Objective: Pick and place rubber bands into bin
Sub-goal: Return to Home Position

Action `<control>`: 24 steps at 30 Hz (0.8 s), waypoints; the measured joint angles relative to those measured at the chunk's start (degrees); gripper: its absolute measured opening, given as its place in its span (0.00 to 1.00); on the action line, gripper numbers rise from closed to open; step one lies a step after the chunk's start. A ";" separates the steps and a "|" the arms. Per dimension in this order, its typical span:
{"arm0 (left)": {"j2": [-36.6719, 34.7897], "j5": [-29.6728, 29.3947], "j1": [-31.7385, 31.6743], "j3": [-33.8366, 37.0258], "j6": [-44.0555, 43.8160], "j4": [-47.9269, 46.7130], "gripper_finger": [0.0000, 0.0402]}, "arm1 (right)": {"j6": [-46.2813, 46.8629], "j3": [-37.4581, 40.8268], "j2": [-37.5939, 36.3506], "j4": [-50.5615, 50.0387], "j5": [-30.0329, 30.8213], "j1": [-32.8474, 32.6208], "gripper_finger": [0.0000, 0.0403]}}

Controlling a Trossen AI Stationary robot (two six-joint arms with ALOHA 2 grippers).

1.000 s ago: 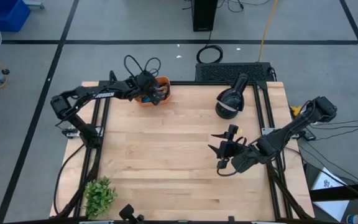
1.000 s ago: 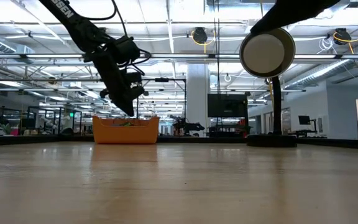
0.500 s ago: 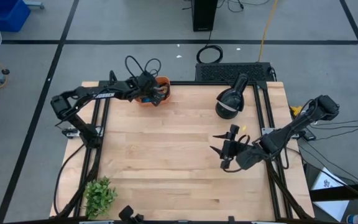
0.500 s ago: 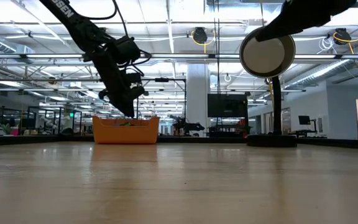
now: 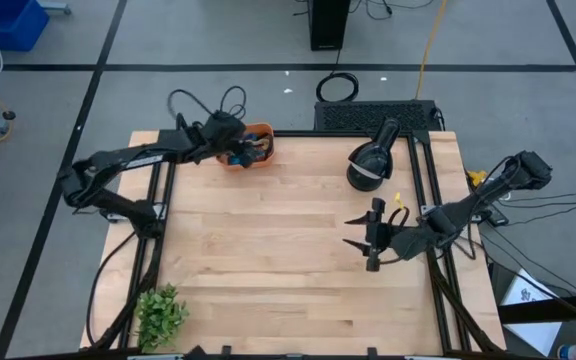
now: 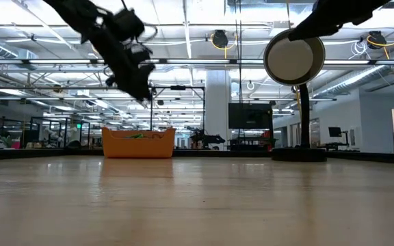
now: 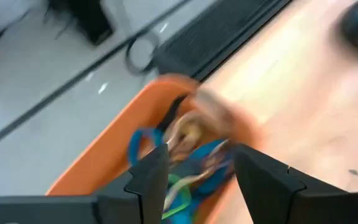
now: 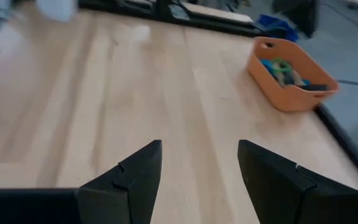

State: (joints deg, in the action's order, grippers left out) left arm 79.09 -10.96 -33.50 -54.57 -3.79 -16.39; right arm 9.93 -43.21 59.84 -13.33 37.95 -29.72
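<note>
My left gripper hangs above the small shallow orange plastic bin at the upper left of the light wooden table in the high view, fingers spread apart and holding nothing. The thin elastic rubber bands, blue, green and tan, lie tangled inside the bin. In the low view, the gripper sits at upper left, clear of the bin's rim. My right gripper hovers over the table's right half, well apart from the bin, likewise wide open and empty.
</note>
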 joint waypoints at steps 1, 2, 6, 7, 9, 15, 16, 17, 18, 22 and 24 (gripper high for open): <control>-1.74 0.89 1.01 -0.02 -0.17 0.05 0.47 | -0.61 1.47 -1.33 1.96 -1.40 0.32 0.52; -3.41 2.00 2.17 -0.02 -0.46 -0.06 0.47 | -1.17 2.94 -2.79 3.67 -2.93 0.73 0.52; -10.99 3.99 8.76 1.90 -2.12 1.31 0.47 | -2.23 9.19 -8.77 10.77 -9.60 2.70 0.51; -12.96 4.02 10.72 2.89 -2.40 2.55 0.47 | -2.64 10.71 -10.18 12.24 -11.11 3.09 0.51; -17.49 4.02 14.85 5.88 -2.41 4.97 0.47 | -3.92 13.35 -12.77 15.32 -12.90 3.65 0.51; -30.53 6.72 28.44 16.49 0.00 14.99 0.47 | -7.40 18.39 -20.74 16.56 -14.23 4.57 0.52; -32.37 6.91 30.46 18.27 0.26 16.47 0.47 | -8.05 19.26 -22.15 16.54 -15.61 4.93 0.52; -34.14 6.92 32.41 20.02 0.28 17.95 0.47 | -8.61 20.08 -23.41 16.58 -17.35 5.37 0.51; -35.77 6.94 34.11 21.58 0.26 19.30 0.47 | -9.14 21.02 -24.70 16.66 -18.77 5.89 0.51; -41.15 5.11 38.88 26.28 0.65 21.04 0.47 | -9.00 24.76 -29.13 16.59 -21.78 8.48 0.51; -43.50 4.84 40.32 28.24 0.13 21.02 0.47 | -8.98 26.55 -31.10 17.22 -23.07 9.89 0.51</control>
State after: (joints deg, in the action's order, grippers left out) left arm 35.59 -6.13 6.82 -26.33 -3.66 4.63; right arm 0.95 -16.66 28.74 3.89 14.88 -19.83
